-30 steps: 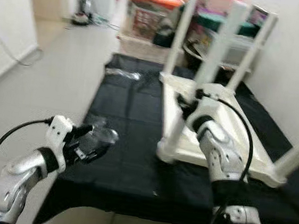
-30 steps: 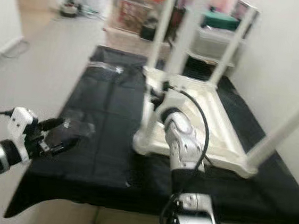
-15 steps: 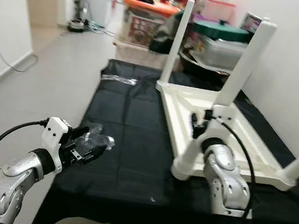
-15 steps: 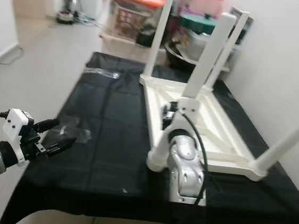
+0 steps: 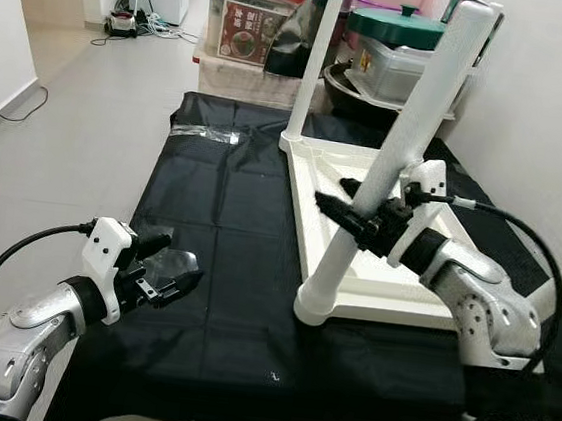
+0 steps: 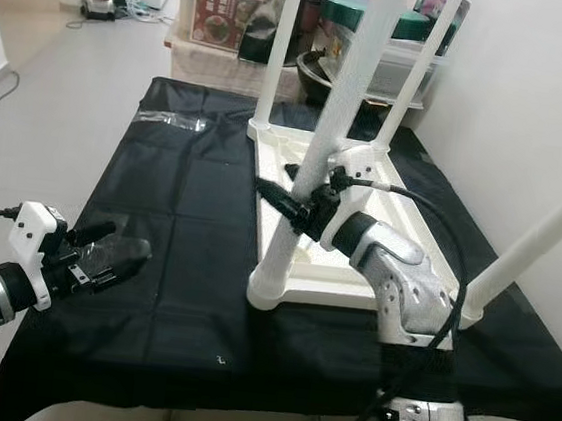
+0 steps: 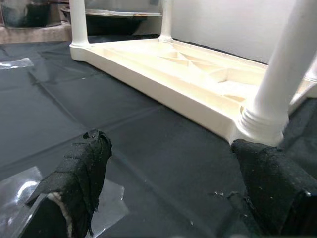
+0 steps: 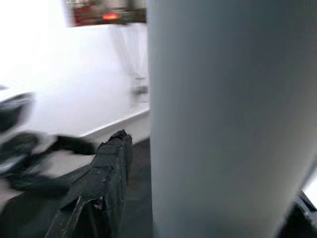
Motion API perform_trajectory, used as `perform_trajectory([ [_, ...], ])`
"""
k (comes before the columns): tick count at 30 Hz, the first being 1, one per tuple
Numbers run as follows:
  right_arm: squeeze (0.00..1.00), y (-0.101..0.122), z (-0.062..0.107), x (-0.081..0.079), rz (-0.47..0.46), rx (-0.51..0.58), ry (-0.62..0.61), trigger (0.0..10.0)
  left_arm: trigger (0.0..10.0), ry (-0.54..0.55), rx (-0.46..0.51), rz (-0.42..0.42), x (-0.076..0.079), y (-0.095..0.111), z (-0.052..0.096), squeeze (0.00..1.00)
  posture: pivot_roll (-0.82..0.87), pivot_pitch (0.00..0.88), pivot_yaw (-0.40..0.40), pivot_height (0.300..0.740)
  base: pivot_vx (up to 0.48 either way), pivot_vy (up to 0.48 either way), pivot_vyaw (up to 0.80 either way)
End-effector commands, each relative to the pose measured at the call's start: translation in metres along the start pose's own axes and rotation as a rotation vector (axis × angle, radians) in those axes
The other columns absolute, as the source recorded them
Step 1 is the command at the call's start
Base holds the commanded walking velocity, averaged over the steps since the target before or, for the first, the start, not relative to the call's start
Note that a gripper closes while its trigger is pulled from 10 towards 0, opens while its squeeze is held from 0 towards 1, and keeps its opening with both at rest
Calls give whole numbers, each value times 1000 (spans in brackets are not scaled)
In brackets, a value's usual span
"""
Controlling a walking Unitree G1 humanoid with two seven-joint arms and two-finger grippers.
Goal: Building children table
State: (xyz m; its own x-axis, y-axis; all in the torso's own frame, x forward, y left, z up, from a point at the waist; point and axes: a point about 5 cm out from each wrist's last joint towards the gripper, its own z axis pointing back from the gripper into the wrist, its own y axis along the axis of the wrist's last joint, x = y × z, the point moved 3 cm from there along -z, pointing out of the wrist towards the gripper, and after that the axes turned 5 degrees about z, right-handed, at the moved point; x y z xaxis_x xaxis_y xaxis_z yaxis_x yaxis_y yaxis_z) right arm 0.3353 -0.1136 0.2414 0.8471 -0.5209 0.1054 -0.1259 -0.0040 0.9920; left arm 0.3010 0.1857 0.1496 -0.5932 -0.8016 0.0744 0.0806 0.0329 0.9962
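Black cloth point(image 5: 226, 255) covers the worktop under the upturned table point(image 5: 363, 199); right gripper point(image 5: 356, 210) straddles its leg point(image 5: 391, 172); left gripper point(image 5: 168, 277) spread.

The upturned table point(image 5: 379, 231) looks like smooth cream plastic with a faint sheen, its legs point(image 5: 391, 172) the same. Under it lies a matt black cloth point(image 5: 230, 215), creased in squares. A clear glossy plastic bag point(image 5: 204, 133) sits at eleven o'clock. The floor point(image 5: 79, 119) is pale, smooth tile.
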Motion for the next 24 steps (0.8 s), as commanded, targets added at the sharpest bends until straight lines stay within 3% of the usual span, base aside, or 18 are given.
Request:
perform_trajectory([
  [1,0,-4,-14,-24,4,0,148,2902,10000,-13,-5,19,4,-3,-2,0,121,0,-171,740,0,0,0],
  [2,0,-14,-17,-22,-2,-39,123,0,10000,-13,-6,19,4,-3,-2,0,124,0,-173,740,0,0,0],
  [5,0,-21,-20,-20,-5,-68,105,0,10000,-13,-6,20,5,-3,-2,0,124,0,-173,740,0,0,0],
  [6,0,-45,-20,30,-54,-191,-374,0,10000,-16,-7,22,5,-4,-1,0,119,0,-170,740,0,0,0],
  [7,0,-45,-20,30,-54,-191,-374,0,10000,-16,-7,22,5,-4,-1,0,119,0,-170,740,0,0,0],
  [8,0,-56,-11,52,-72,-261,-619,0,10000,-17,-7,23,6,-4,0,0,119,0,-170,740,0,0,0],
  [9,0,-56,-11,52,-72,-261,-619,0,10000,-17,-7,23,6,-4,0,0,119,0,-170,740,0,0,0],
  [10,0,-64,-4,63,-82,-311,-762,0,10000,-18,-7,23,6,-4,0,0,119,0,-170,740,0,0,0],
  [12,0,-64,-4,63,-82,-311,-762,0,10000,-18,-7,23,6,-4,0,0,119,0,-170,740,0,0,0],
  [13,0,-73,22,75,-126,-357,-1009,0,10000,-20,-7,24,6,-4,0,0,114,0,-169,740,0,0,0],
  [15,0,-87,57,58,-165,-382,-1246,0,10000,-22,-7,24,6,-4,1,0,114,0,-164,740,0,0,0],
  [16,0,-87,57,58,-165,-382,-1246,0,10000,-22,-7,24,6,-4,1,0,114,0,-164,740,0,0,0],
  [18,0,-89,61,32,-174,-373,-1271,0,10000,-23,-8,24,6,-4,1,0,108,0,-155,740,0,0,0],
  [19,0,-89,61,32,-174,-373,-1271,0,10000,-23,-8,24,6,-4,1,0,108,0,-155,740,0,0,0],
  [20,0,-89,53,24,-176,-373,-1214,4667,10000,-23,-8,25,6,-4,1,0,105,0,-151,740,0,0,0],
  [21,0,-86,42,19,-205,-332,-1143,10000,10000,-24,-8,26,6,-4,1,0,101,0,-148,740,0,0,0],
  [23,0,-86,42,19,-205,-332,-1143,10000,10000,-24,-8,26,6,-4,1,0,101,0,-148,740,0,0,0],
  [24,0,-79,32,17,-218,-271,-1064,10000,10000,-25,-8,26,6,-4,1,0,101,0,-148,740,0,0,0],
])
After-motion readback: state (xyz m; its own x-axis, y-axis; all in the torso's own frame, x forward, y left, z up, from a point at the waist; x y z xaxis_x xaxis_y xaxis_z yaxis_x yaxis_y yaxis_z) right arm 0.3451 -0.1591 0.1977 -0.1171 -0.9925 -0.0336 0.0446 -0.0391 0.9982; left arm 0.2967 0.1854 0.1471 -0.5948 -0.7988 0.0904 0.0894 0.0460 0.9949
